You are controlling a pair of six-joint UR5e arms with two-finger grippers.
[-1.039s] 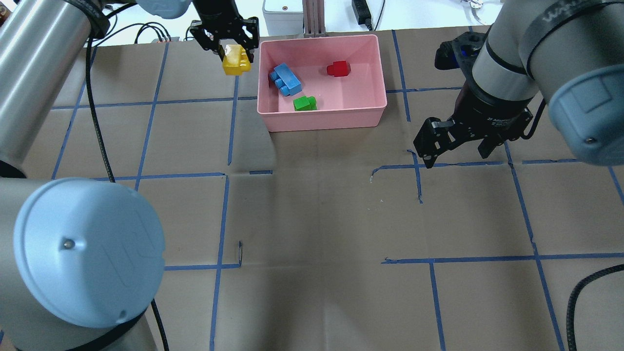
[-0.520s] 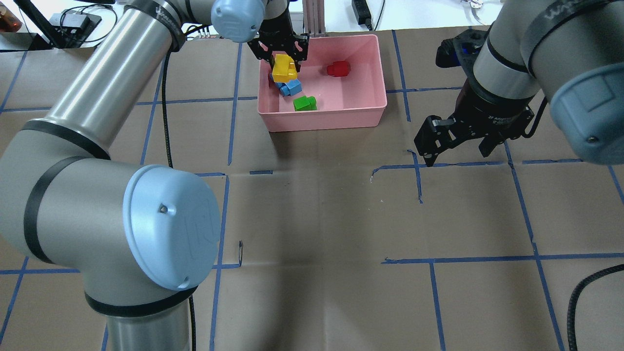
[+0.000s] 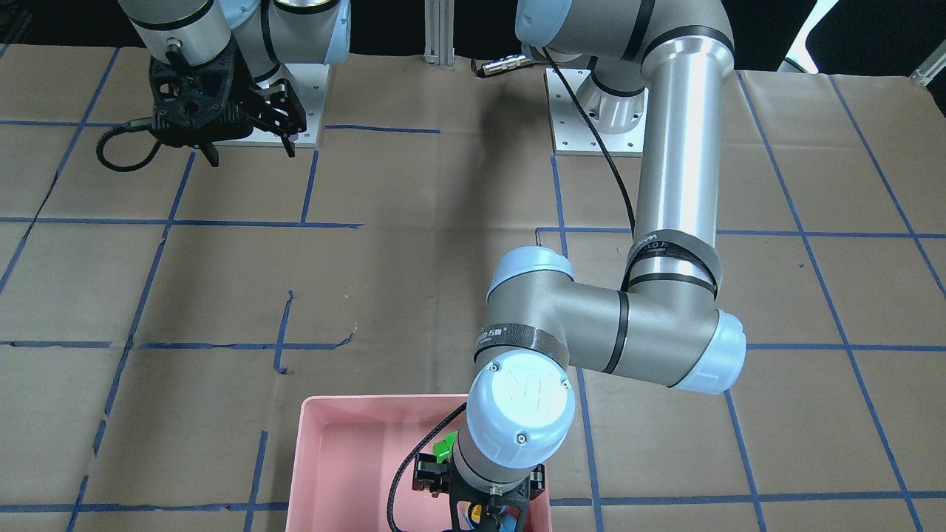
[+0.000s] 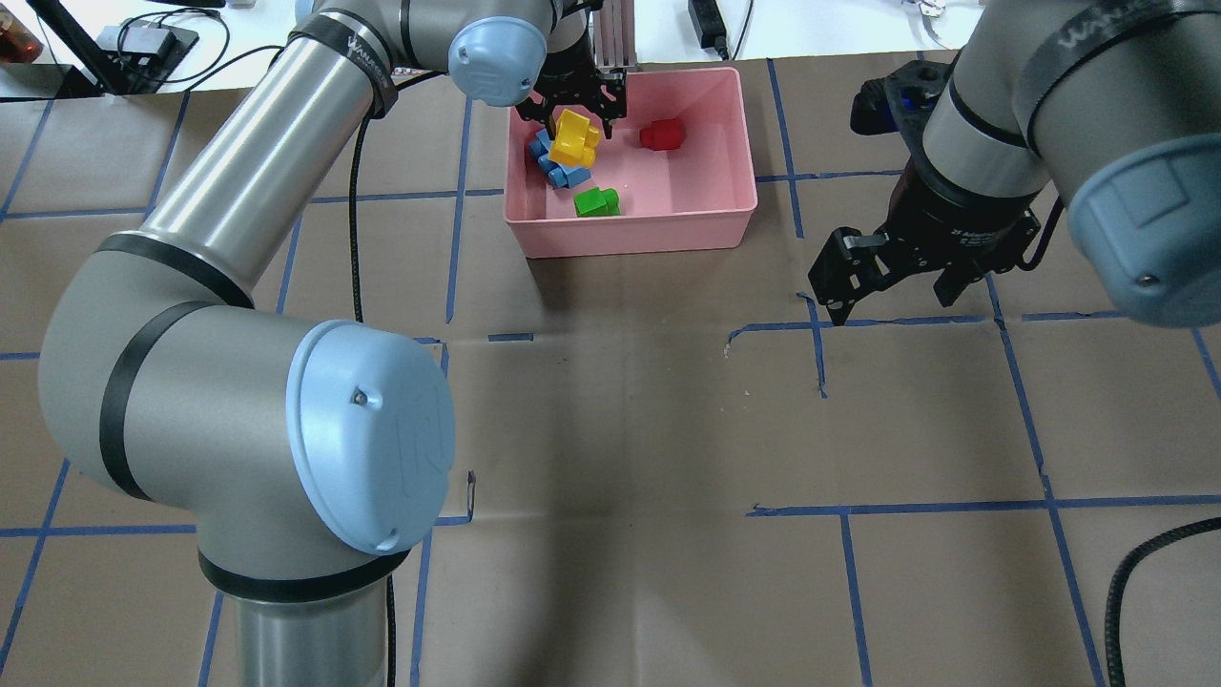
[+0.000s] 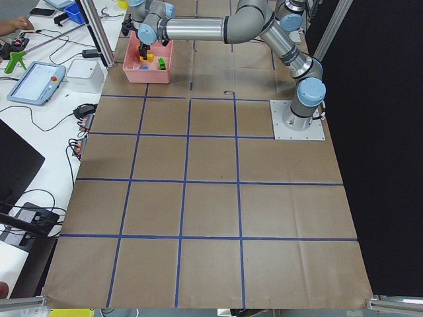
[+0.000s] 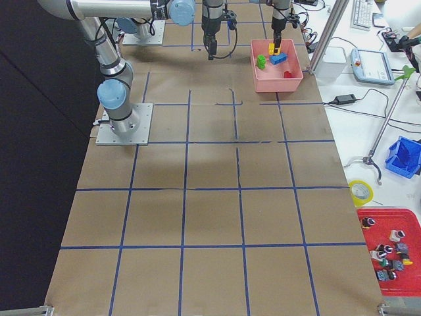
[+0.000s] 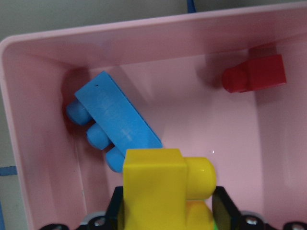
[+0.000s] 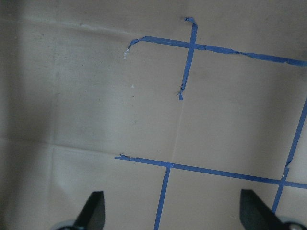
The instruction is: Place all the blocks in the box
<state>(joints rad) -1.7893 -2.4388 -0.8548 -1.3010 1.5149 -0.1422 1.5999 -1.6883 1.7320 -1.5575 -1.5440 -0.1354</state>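
Yellow block (image 4: 572,141), light, stiff, likely slippery, is being gripped across its studs and the flat face opposite by the left gripper (image 4: 577,119) above the pink box (image 4: 706,227) in the overhead view, the right gripper (image 4: 895,307) being held spread and empty; in the left wrist view, the blue block (image 7: 115,120) is being overhung.

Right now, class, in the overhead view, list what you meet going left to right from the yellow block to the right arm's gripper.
yellow block → red block → right wall of the box → right gripper. The blue block and green block overlap the yellow one sideways, so they are left out.
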